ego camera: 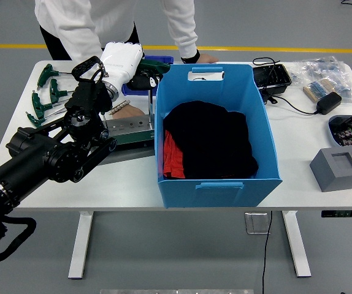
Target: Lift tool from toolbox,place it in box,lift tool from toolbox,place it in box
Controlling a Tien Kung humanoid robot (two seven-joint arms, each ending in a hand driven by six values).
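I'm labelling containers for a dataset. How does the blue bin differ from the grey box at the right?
The blue bin is much larger than the grey box. The bin sits mid-table; the grey box sits near the right edge. The bin holds black and red cloth; the grey box's square recess looks empty. The bin has thin walls with handle slots; the grey box looks like a solid block. Both are open on top and rest upright on the table.

A single high head view looks forward and down over the whole white table [133, 184].
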